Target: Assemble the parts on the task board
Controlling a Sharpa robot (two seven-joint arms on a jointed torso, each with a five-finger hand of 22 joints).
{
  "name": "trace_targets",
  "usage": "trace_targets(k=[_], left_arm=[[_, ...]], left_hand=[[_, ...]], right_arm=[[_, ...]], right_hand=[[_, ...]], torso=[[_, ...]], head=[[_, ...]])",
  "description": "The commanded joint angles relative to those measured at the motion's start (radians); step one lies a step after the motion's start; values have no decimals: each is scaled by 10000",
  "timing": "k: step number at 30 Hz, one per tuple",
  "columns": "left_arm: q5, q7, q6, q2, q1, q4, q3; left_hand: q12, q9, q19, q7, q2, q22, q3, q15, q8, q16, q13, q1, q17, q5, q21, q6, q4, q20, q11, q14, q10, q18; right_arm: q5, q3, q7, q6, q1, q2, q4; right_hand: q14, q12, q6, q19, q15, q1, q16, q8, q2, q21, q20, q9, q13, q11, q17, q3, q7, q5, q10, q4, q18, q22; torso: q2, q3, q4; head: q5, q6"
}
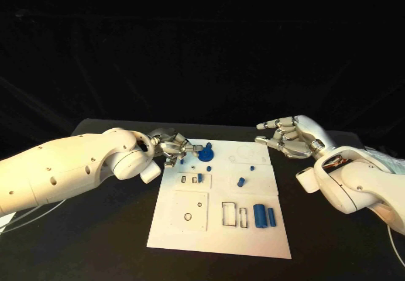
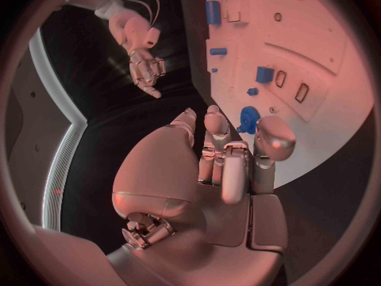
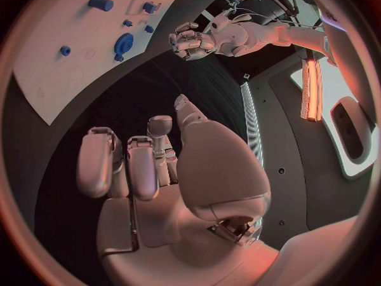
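The white task board [image 1: 221,231] lies in the middle of the black table. A round blue part [image 1: 205,155] stands at its far left corner. My left hand [image 1: 173,145] hovers just left of it with a thumb and a finger apart and the other fingers curled, holding nothing; in the left wrist view that round blue part [image 2: 248,117] lies just past the fingertips of my left hand [image 2: 230,165]. My right hand [image 1: 287,137] hangs over the board's far right corner, its fingers loosely bent and apart, with nothing in it. Two blue cylinders [image 1: 265,215] lie side by side near the board's front right.
Small blue pieces [image 1: 242,182] dot the board's middle, another [image 1: 200,177] beside slots on the left. Empty rectangular outlines [image 1: 229,213] lie left of the cylinders. Black table [image 1: 101,234] surrounds the board. In the right wrist view the left hand [image 3: 190,41] is beside the board's edge [image 3: 72,76].
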State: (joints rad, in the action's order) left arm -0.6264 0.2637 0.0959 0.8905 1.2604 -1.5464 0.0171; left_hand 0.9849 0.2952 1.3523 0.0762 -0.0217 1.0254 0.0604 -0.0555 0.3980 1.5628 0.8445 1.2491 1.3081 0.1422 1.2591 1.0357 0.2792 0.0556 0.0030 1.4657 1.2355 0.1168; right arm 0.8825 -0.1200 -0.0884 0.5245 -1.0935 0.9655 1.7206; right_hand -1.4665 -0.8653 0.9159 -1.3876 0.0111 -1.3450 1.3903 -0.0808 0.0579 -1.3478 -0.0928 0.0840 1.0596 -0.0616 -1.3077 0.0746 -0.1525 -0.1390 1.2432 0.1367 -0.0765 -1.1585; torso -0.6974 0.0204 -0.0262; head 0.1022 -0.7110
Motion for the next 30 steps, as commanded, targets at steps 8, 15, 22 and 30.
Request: trace_targets(k=[8, 15, 22, 30], left_arm=[[-3559, 3205, -1384, -903, 217, 591, 11], [-4144, 3622, -1638, -1467, 278, 973, 50], [-4379, 3761, -2293, -1931, 290, 1333, 99], [-4741, 3809, -2874, -2244, 280, 1593, 135]], left_hand=[[1404, 1299, 564, -293, 265, 1693, -987, -232, 1268, 80, 1645, -730, 2627, -49, 1112, -191, 127, -209, -233, 1051, 789, -435], [1790, 1869, 737, -351, 376, 2207, -1526, -282, 1646, 80, 2128, -1029, 2627, -208, 1422, -360, 126, -264, -302, 1051, 988, -519], [1829, 2173, 737, -352, 452, 2289, -1853, -287, 1757, 80, 2208, -1128, 2627, -565, 1474, -510, 129, -274, -303, 1051, 980, -528], [1994, 2305, 786, -349, 498, 2426, -1998, -285, 1783, 80, 2415, -1133, 2627, -776, 1549, -571, 124, -272, -301, 1051, 1069, -551]], right_arm=[[-483, -3, 259, 384, -26, 67, -99], [-473, -2, 578, 419, -29, 42, -131], [-362, -2, 856, 302, -29, -7, -155], [-286, -1, 1002, 233, -29, -47, -162]], right_hand=[[-451, -107, 155, -14, 80, -23, -108, -67, -35, 29, 77, 23, 18, 29, -125, -140, 30, -107, 163, -19, -77, 36], [-448, -104, 174, -8, 88, 7, -143, -65, -29, 52, 88, 25, -4, 36, -90, -202, 38, -151, 179, -5, -83, 72], [-434, -21, 189, 21, 96, -22, -212, -62, -19, 101, 96, 26, -79, 45, -14, -243, 46, -183, 141, -27, -98, 152], [-430, -2, 193, 25, 98, -37, -228, -60, -20, 110, 98, 27, -97, 47, 1, -252, 47, -190, 130, -36, -100, 166]], torso=[[73, -78, -51], [47, -41, -71], [28, -18, -63], [-28, -10, -98]], head=[[94, -91], [85, -82], [55, -99], [79, -142]])
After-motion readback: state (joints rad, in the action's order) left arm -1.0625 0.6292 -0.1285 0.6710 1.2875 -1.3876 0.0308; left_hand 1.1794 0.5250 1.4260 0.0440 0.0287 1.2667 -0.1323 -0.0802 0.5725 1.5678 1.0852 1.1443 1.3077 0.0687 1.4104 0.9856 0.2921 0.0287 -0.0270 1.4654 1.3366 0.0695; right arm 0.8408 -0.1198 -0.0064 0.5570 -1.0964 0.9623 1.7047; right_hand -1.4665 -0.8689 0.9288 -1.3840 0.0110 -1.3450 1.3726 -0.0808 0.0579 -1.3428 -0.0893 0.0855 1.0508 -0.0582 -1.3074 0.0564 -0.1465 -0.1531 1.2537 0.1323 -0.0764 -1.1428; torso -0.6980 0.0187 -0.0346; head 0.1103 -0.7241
